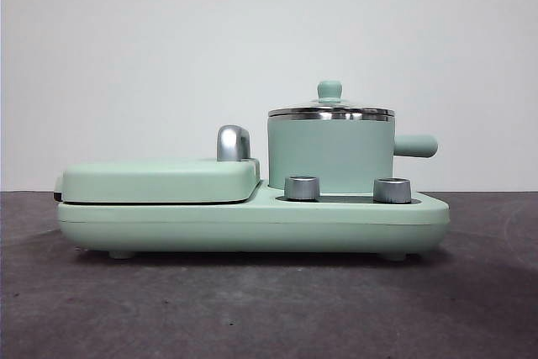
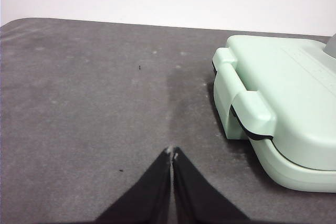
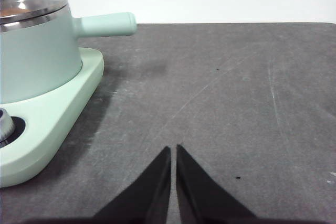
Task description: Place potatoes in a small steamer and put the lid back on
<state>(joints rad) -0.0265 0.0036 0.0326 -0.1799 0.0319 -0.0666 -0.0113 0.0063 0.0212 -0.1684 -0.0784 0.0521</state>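
Note:
The small steamer is a mint-green pot standing on the right half of a green cooker base. The lid, glass with a steel rim and a green knob, sits flat on its rim. In the right wrist view the steamer and the lid are beside my right gripper, which is shut and empty over the bare table. The potatoes are not plainly visible; only an orange-brown tint shows through the glass. My left gripper is shut and empty over the table beside the cooker's other end.
A flat green griddle cover with a chrome handle fills the base's left half. Two steel knobs stand at the front. The steamer's side handle sticks out to the right. Dark grey table lies all around.

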